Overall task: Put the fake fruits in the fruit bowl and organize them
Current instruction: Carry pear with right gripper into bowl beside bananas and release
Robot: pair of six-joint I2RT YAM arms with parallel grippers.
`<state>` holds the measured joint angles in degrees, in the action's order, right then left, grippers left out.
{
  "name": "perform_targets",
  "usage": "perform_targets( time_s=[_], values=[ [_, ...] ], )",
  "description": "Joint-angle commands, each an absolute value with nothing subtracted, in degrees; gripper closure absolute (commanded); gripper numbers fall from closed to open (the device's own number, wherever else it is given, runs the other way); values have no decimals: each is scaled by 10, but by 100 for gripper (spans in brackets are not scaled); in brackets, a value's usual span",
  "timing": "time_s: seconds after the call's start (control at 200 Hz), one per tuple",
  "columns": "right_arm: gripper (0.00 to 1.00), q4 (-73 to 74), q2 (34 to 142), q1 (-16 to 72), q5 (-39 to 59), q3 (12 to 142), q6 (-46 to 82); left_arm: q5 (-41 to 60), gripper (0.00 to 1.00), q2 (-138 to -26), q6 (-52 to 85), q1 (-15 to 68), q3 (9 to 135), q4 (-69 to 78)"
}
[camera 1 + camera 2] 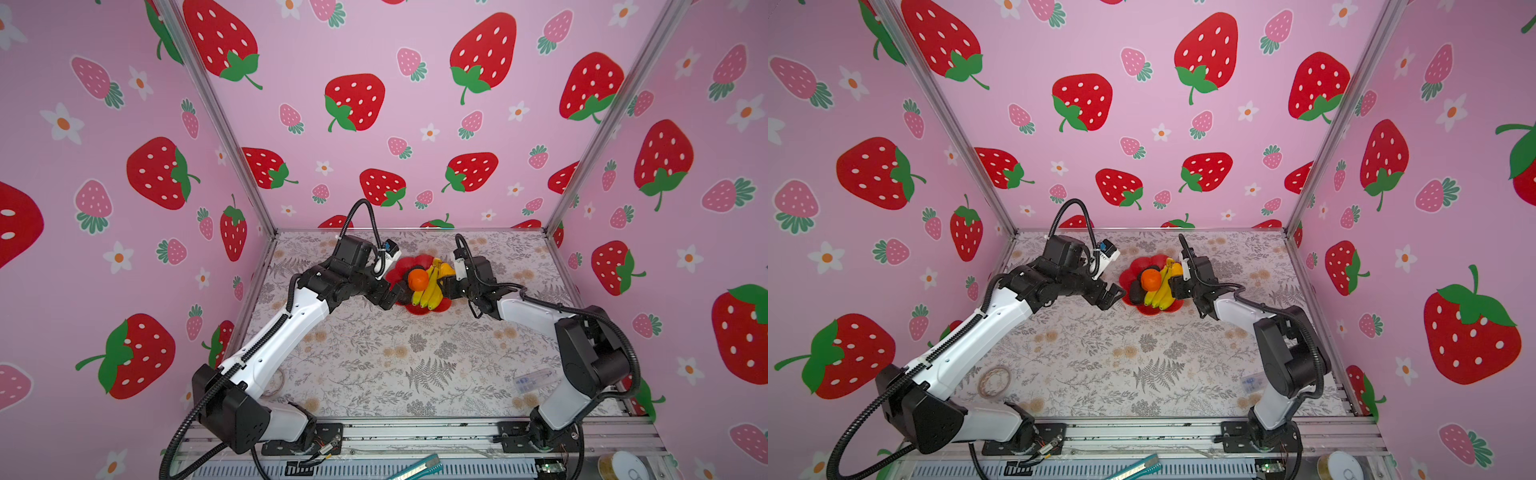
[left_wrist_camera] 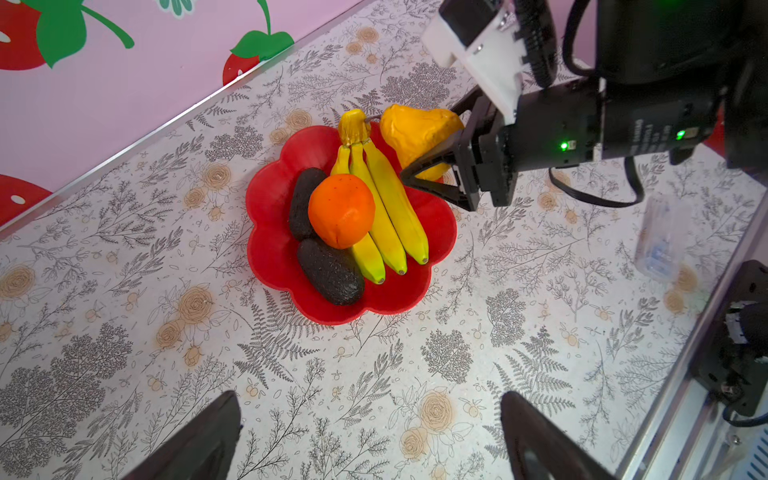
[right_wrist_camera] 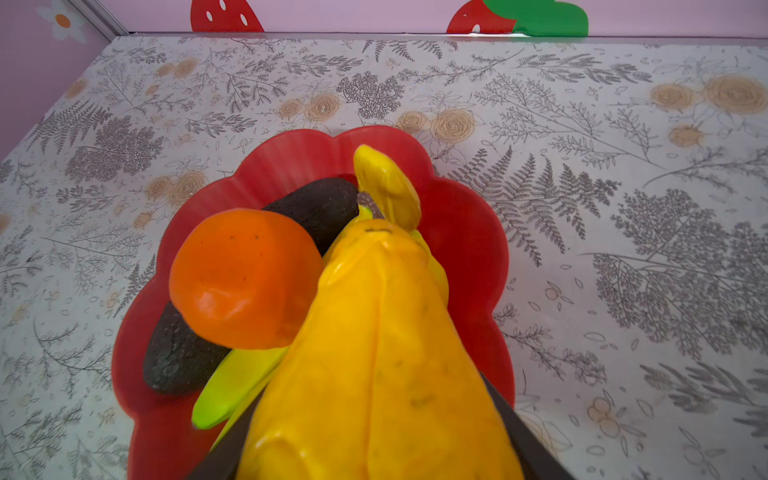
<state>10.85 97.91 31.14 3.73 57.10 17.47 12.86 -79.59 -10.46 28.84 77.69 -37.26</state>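
The right tool (image 2: 432,143) pinches the bumpy pear-shaped fruit (image 2: 415,133) by its broad end. Its narrow end points at the stalk of the banana bunch (image 2: 390,208), over the rim of the red flower-shaped fruit bowl (image 2: 270,232). In both top views the bowl sits just below the middle of the frame. The bananas, the orange (image 2: 340,210) and two avocados (image 2: 305,203) (image 2: 330,272) already crowd it.

Little bare dish is left on the pear's side, so once let go it could roll off the rim onto the bench (image 2: 124,291). It could also nudge the orange, which looks perched on the fruit beneath it.

The left tool (image 1: 1111,295) is spread wide and empty, just left of the bowl in a top view; a careless reach could shove the dish.

I cannot tell whether the pear touches the stalk or the rim. One finger of the right tool is hidden behind the pear, and fruit covers the bowl's middle.
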Motion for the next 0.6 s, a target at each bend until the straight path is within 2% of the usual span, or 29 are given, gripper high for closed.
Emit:
perform_targets(
  time_s=[0.0, 0.595],
  values=[
    [39, 121, 992, 304, 46, 587, 141, 132, 1, -805, -107, 284, 775, -369],
    [36, 143, 1021, 295, 54, 549, 106, 148, 1, -810, -104, 281, 780, -373]
  ],
)
